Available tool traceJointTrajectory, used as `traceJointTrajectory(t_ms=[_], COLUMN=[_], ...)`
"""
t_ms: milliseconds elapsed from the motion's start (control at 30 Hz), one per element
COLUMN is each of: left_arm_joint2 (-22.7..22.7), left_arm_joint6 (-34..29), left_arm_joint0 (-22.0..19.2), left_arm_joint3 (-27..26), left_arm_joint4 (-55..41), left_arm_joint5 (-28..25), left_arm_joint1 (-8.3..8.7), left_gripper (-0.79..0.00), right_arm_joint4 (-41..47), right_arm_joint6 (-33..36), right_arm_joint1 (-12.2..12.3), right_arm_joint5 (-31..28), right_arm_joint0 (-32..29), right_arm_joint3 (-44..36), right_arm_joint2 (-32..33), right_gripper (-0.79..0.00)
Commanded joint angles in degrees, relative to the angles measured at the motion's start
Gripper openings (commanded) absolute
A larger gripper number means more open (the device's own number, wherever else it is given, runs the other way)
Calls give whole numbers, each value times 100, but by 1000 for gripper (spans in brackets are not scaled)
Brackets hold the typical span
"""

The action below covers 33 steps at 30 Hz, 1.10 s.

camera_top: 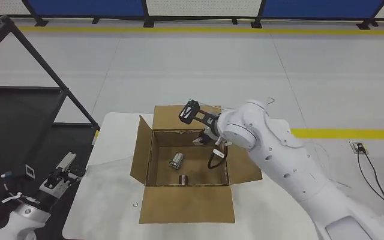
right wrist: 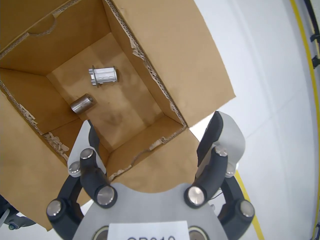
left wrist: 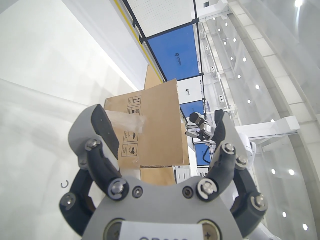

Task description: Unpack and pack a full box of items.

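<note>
Corrugated box (right wrist: pixel 162 51) holds flanged silver cylinder (right wrist: pixel 103 76) — and dark sleeve (right wrist: pixel 83 103).

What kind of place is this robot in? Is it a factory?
Probably a factory hall or robot test lab: a yellow line painted on the pale floor, blue partition panels behind it, and a brown cardboard box holding a silver flanged metal part.

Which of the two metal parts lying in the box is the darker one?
The plain smooth cylinder. The other one, a bright silver part, is lighter and has a flanged end.
</note>
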Motion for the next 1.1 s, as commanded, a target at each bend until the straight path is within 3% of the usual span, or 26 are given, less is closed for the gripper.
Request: traceJointTrajectory(t_ms=[0,167,333,867,1067], left_arm_joint2=[-8,-8,25,50,129], left_arm_joint6=[-41,-114,-182,-202,-41], left_arm_joint0=[-83,-279,-429,-506,-420], left_arm_joint3=[77,252,393,457,366], left_arm_joint4=[-12,-20,-13,-13,-19], left_arm_joint5=[28,86,137,157,152], left_arm_joint1=[22,78,130,153,160], left_gripper=[0,0,0,0,0], right_arm_joint4=[250,837,1323,1424,1809], right_arm_joint6=[-297,-1050,-1038,-1134,-967], right_arm_joint1=[-154,-596,-949,-959,-1258], right_arm_joint5=[38,176,-51,-158,-322], right_arm_joint0=[90,161,365,218,75], right_arm_joint3=[454,1525,2303,2305,2816], right_arm_joint2=[-188,-613,-845,-798,-1026], right_gripper=[0,0,0,0,0])
